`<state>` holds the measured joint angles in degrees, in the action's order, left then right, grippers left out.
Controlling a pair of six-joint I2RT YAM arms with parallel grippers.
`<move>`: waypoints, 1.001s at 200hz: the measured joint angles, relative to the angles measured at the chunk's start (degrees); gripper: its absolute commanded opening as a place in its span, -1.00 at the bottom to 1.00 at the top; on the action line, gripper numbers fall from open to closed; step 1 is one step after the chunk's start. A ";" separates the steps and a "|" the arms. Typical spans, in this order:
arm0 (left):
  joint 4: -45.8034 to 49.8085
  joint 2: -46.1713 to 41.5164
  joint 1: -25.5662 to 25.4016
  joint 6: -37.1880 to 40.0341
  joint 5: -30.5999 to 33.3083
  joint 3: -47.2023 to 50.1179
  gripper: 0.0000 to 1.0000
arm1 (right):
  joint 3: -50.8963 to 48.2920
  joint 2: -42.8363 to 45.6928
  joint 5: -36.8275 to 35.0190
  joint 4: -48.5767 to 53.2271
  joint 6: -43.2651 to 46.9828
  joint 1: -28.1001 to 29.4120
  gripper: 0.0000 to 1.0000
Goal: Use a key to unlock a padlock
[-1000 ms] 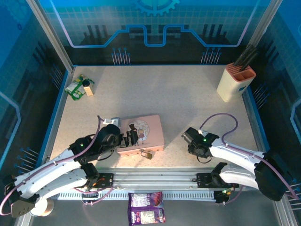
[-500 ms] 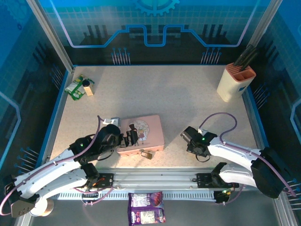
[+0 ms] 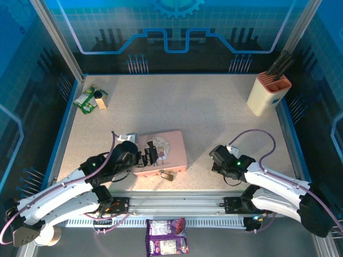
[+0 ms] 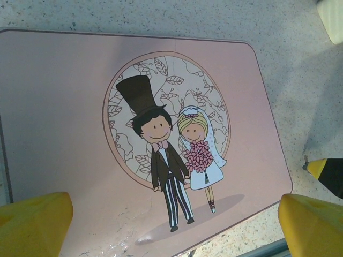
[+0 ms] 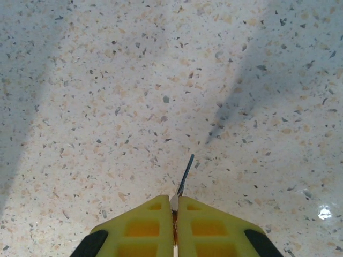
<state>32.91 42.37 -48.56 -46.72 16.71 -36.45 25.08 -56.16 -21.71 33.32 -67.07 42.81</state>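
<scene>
Tabletop [image 3: 214, 118] of speckled stone carries the pink tin [image 3: 174, 143] left of centre. The left gripper [image 3: 151, 152] hangs over the tin's near-left part, jaws spread wide and holding nothing; its wrist view looks down on the cartoon lid. Right gripper [image 5: 175, 206] sits over bare table to the right of the tin. Its fingers are pressed together, pinching the key [image 5: 185, 172], whose thin blade sticks out past the fingertips roughly in line with them. Padlock [image 3: 168, 174] hangs by its shackle from the clasp at the tin's near edge, its body running roughly along that edge. From the key it lies to the left and well apart, and the blade seems to aim up the table, not at it. The left gripper is much the nearer, just behind the padlock. By my judgement the key must swing leftward and line up with the keyhole, which is too small to make out.
</scene>
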 measured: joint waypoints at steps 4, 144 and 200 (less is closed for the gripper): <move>-0.07 0.00 0.00 -0.02 0.00 0.00 0.98 | 0.00 0.00 0.02 -0.04 0.11 0.00 -0.92; -6.21 5.33 0.00 -1.40 -2.67 -3.58 0.98 | -1.16 16.90 3.37 -25.42 29.40 10.03 -1.00; -9.97 11.61 0.00 -2.10 -6.84 -11.76 0.67 | -3.10 6.80 -1.22 -48.30 49.75 23.06 -1.00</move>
<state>22.94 53.98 -48.56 -48.82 9.87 -48.21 21.98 -49.36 -22.94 -14.98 -17.32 65.87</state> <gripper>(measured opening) 0.881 0.065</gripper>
